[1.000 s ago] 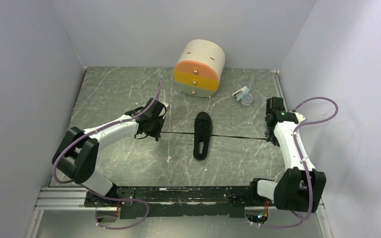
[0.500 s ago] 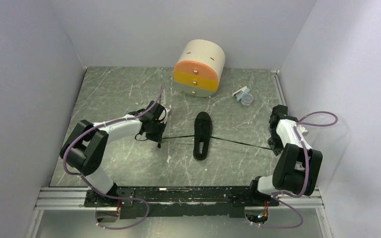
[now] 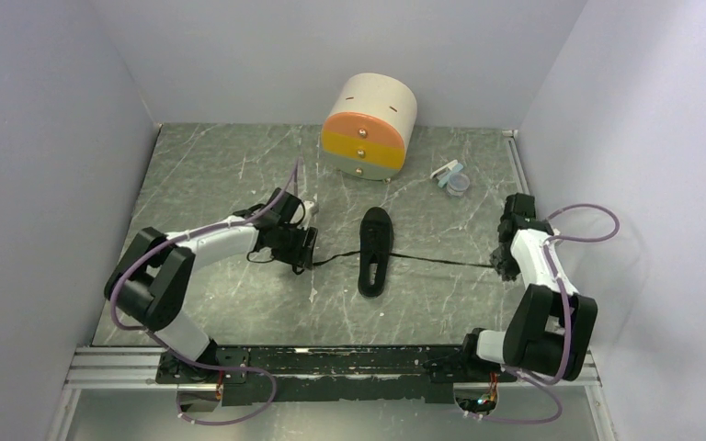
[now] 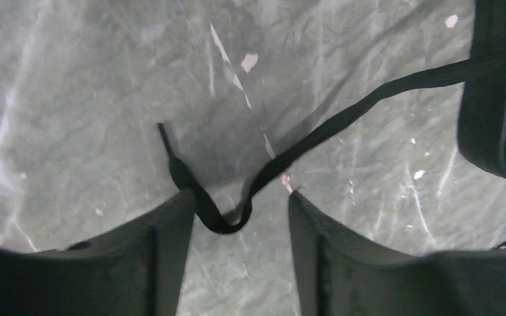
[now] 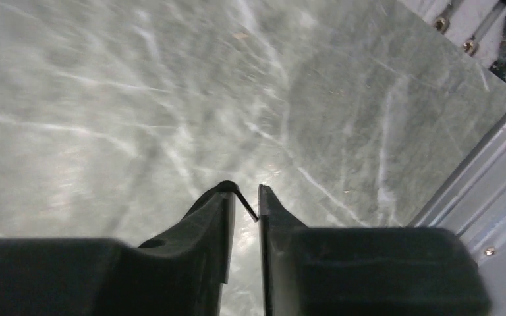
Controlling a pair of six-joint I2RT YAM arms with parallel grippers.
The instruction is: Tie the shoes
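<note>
Letting go of the laces looks like the step in hand: each arm sits out to one side of the shoe [image 3: 375, 250] with a lace end at its fingertips, and neither clamps it.

The left gripper [image 4: 239, 201] is at the shoe's 9 o'clock, low over the table [image 3: 211, 175]. Its jaws stand well apart. The left lace [image 4: 316, 135] runs in from the shoe, sags into a loose loop between the jaws and touches neither with any tension. The shoe lies near the middle of the table, its long axis running 12 to 6 o'clock, with the box [image 3: 368, 127] well apart at its 12. From the shoe, the right lace [image 3: 441, 261] runs fairly straight to 3 o'clock. There the right gripper [image 5: 244, 192] shows a narrow slit between its jaws. The lace tip lies across that slit and looks thinner than it, so I read this gripper as open too.

If a first knot is in place, the next move calls for taking each lace again nearer the shoe, where there is slack enough to fold a loop. The left loop is thin and flat on the table, so the fingers must come down on either side of it.

Black lace on a black shoe hides any knot, so progress cannot be judged. The left wrist view cuts the shoe off at its right edge. The right wrist view is blurred and shows no shoe.
</note>
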